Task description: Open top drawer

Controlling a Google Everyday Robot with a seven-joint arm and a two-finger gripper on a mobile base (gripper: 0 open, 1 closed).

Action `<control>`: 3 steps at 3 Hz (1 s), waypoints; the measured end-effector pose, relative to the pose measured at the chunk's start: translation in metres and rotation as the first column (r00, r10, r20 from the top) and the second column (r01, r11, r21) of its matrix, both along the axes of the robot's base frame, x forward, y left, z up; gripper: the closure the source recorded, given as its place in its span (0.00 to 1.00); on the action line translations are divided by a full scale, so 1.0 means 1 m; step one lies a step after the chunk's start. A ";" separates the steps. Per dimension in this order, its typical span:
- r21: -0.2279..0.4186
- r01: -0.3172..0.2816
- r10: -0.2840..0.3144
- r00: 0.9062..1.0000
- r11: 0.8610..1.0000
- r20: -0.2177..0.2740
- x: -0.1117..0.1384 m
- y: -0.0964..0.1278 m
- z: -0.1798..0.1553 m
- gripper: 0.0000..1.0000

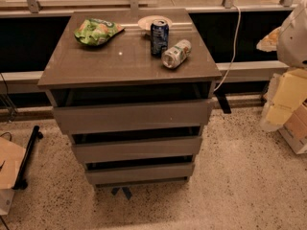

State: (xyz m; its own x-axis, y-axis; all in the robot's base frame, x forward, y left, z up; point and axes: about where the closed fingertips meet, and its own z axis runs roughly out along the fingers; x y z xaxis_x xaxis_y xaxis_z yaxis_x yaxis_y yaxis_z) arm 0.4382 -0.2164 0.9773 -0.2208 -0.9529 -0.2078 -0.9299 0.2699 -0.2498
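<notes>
Drawers stacked three high fill the middle of our single camera view, under a grey-brown tabletop (96, 63). The top drawer (132, 116) is the widest front, directly below the tabletop's near edge, with a dark gap along its upper lip. We see none of its interior, so we judge it shut or barely started. The middle drawer (136, 149) and bottom drawer (139, 172) sit beneath it, each narrower-looking. We can find the gripper at the far right of this view, and its jaws are released, wide open. A pale rounded shape (293, 32) at the far right edge is the gripper. On the tabletop a green chip bag (97, 31) lies far left, a plate (146, 22) sits at the far edge, a blue can (159, 36) stands upright just in front of it, and a bottle (176, 53) lies on its side beside the can. The front is flat and handleless, so we expect the jaws must catch the upper lip, and a shallow hold could slip off. Aiming low would catch the middle drawer instead. A sharp tug could jolt the cabinet, tipping the can or rolling the bottle off the right edge.
</notes>
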 end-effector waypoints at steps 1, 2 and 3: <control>0.000 0.000 0.000 1.000 1.000 0.000 0.000 0.000 0.000 0.00; 0.058 0.005 -0.005 1.000 0.998 0.009 0.010 0.003 -0.011 0.00; 0.184 0.008 -0.012 1.000 0.983 0.025 0.031 0.006 -0.040 0.00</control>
